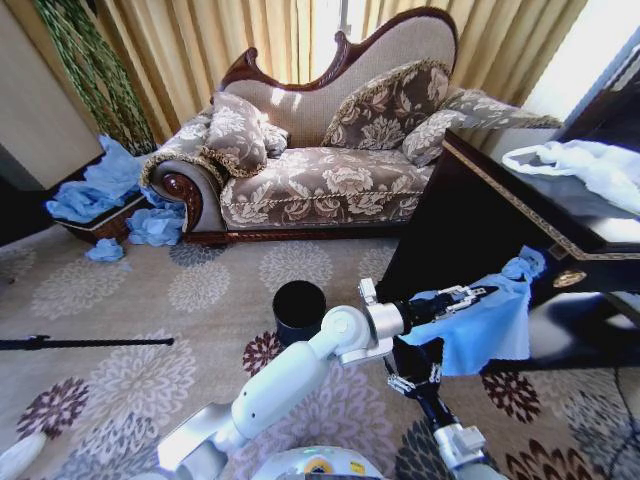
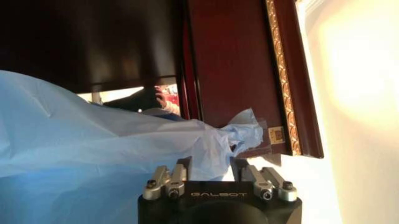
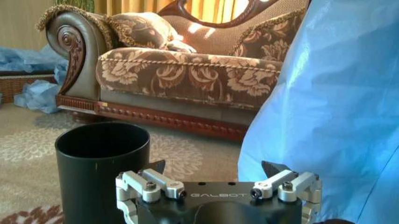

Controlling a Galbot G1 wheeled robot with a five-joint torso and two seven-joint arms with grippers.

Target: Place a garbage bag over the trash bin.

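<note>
Bag: the garbage bag (image 1: 485,325) hung in the air beside the dark cabinet (image 1: 470,215), off to the right of the bin, its lower edge clear of the carpet.

Left gripper: your left gripper (image 1: 452,297) had its fingers half open and closing on the bag's upper edge, and the sheet draped down from there.

Right gripper: your right gripper (image 1: 415,375) sat just below and beside the bag, fingers spread apart and empty, with the plastic close against one side of it.

Bin: the trash bin (image 1: 299,312) stood upright on the patterned carpet (image 1: 120,300), between the sofa (image 1: 330,150) and your arms, well apart from the bag.

Step in hand, as I judge it: you needed a second hold on the bag's rim so the mouth could be pulled open. You would do well to catch one layer only on the free edge opposite the left hold, or the mouth would stay sealed. Keeping the bag lifted would stop it dragging on the carpet.

Inside the bin: from the right wrist view its rim was bare and the part of the inside you could see looked dark and empty.

Cabinet top: a white bag (image 1: 590,170) lay there, untouched.
</note>
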